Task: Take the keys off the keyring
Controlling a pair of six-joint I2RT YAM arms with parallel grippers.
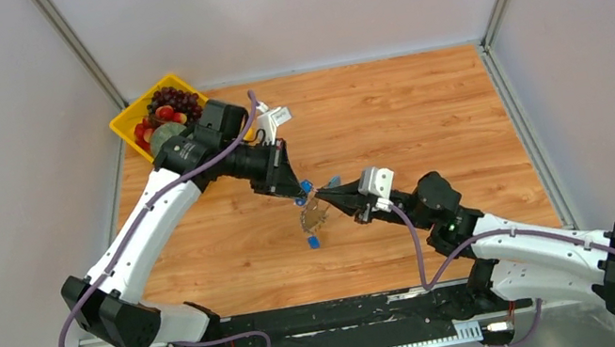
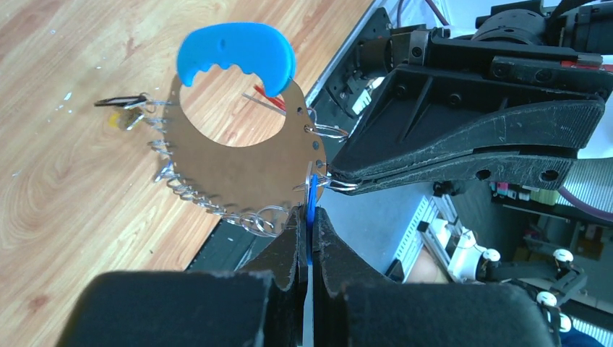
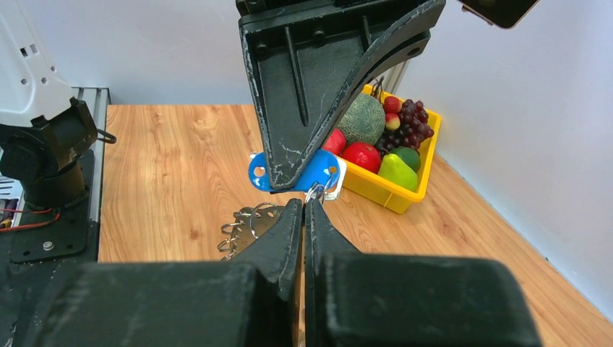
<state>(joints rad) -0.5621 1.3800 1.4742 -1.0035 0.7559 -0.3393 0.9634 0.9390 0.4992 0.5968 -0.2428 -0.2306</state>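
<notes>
From above, I am holding the keyring (image 1: 315, 217) in the air over the middle of the table (image 1: 427, 114), with my left tool (image 1: 296, 196) and my right tool (image 1: 332, 196) meeting at it from opposite sides. I judge I am in the middle of working one key free. In the left wrist view, my left tool is pinching shut on a thin blue tag (image 2: 311, 204) at the keyring's edge. The keyring itself is showing as a flat brownish plate with a large hole, a bright blue grip (image 2: 235, 50) on top and small wire loops strung along its rim. Other keys (image 2: 123, 105), tagged black and yellow, are hanging on the far side. In the right wrist view, my right tool is closing fully on one small wire loop (image 3: 316, 191) just under the tag. The next move, I think, is asking for a slow pull apart, sliding the tag off that loop without tearing either grip loose.
</notes>
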